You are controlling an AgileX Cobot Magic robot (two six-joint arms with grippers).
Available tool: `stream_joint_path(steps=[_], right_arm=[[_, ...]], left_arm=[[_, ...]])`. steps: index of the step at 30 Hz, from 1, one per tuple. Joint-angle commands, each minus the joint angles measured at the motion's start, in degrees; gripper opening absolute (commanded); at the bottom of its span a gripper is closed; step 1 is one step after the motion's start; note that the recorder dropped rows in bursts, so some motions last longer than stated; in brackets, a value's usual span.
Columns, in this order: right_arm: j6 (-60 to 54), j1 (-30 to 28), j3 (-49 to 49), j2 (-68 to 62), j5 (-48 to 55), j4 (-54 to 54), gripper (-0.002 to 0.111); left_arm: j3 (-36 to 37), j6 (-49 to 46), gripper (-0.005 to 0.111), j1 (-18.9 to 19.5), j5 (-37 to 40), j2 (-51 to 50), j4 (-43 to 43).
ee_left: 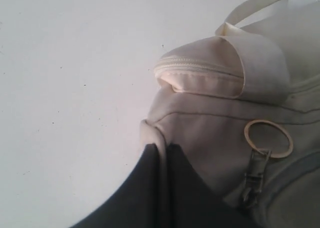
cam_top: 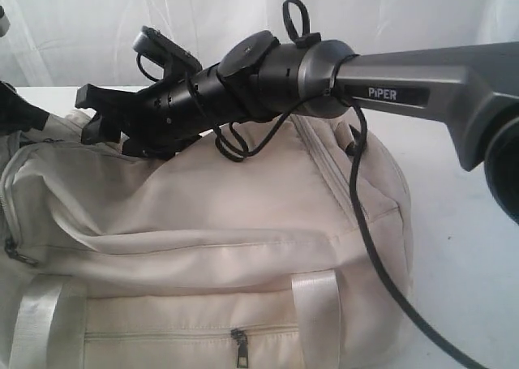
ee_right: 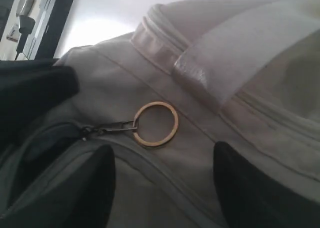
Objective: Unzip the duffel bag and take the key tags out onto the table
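Note:
The cream duffel bag (cam_top: 211, 223) fills the front of the exterior view, lying on the white table (cam_top: 462, 223). My left gripper (ee_left: 163, 155) is shut on a fold of the bag's fabric at its end. Close by, a brass ring (ee_left: 248, 136) hangs on a dark metal zipper pull (ee_left: 254, 175). My right gripper (ee_right: 162, 188) reaches across the top of the bag and stands open just above the fabric, its fingers (ee_right: 92, 185) apart with nothing between them. The same ring (ee_right: 172, 121) and pull (ee_right: 107, 129) lie just ahead of it. The key tags are hidden.
A front pocket zipper with a dark pull (cam_top: 240, 349) and pale webbing straps (cam_top: 318, 312) face the exterior camera. A black cable (cam_top: 381, 272) from the right arm drapes over the bag. A white curtain (cam_top: 97, 20) hangs behind. Dark equipment (ee_right: 45, 22) stands beyond the table.

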State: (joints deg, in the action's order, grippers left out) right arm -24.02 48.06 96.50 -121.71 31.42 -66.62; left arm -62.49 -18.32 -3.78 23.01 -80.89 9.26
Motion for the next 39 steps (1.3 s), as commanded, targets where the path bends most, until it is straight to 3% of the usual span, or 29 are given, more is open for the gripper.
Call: stream_joint_path(steps=[1,8,15,19,39], right_arm=[[-0.33,-0.10,0.12,0.20,1.21,-3.00,0.054],[-1.70,0.81,0.12,0.20,13.57,-0.11,0.054],[-1.31,3.42,0.01,-0.15,16.62,12.23,0.054],[-1.23,3.68,0.01,-1.51,18.78,13.23,0.054],[-1.29,0.49,0.12,0.31,-0.49,-5.40,0.054]], left_arm=[[-0.16,0.59,0.000,0.36,-3.82,0.27,2.47],[-0.16,0.59,0.000,0.36,-8.24,0.27,4.10],[-0.16,0.59,0.000,0.36,-8.81,0.27,5.30],[-0.16,0.59,0.000,0.36,-8.81,0.27,5.45],[-0.16,0.37,0.000,0.36,-8.03,0.27,5.34]])
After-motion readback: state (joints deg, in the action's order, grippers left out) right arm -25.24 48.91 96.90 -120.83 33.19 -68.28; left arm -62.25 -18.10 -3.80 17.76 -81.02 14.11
